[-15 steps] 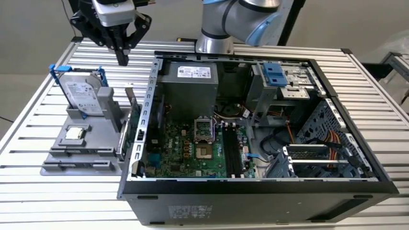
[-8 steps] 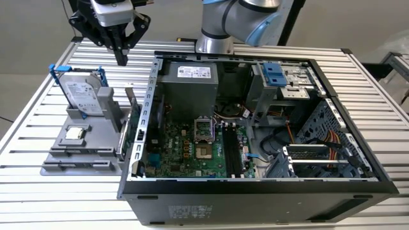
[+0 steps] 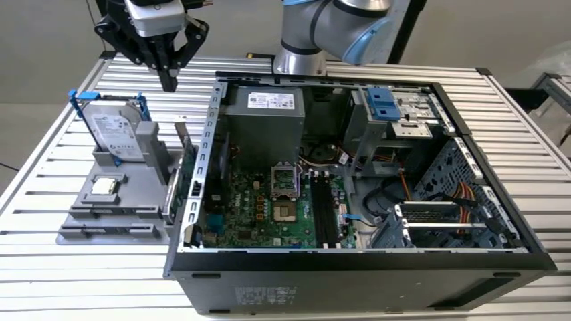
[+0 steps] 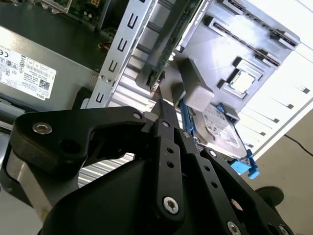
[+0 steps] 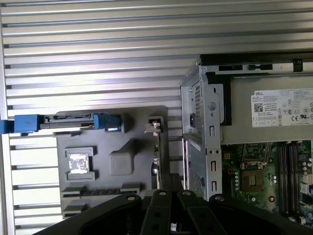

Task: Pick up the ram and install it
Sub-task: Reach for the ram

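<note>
Exterior view shows you the ribbed bench (image 3: 45, 167) carrying the open computer case (image 3: 357, 267). Just beside the case, on the exterior view's left of it, lies the grey holder (image 3: 89, 231). Your jaws hang above the holder's edge nearest the case, pressed together on nothing. Farther from the case, the hard drive (image 3: 116, 130) stands upright in its blue frame. Second wrist view shows you the expansion card on edge in the holder slot closest to the case wall, untouched. The processor (image 3: 105, 186) lies flat, farther out.

expansion card hemmed between case wall (image 3: 211, 127) and hard drive (image 3: 117, 131) (top edge free)
</note>
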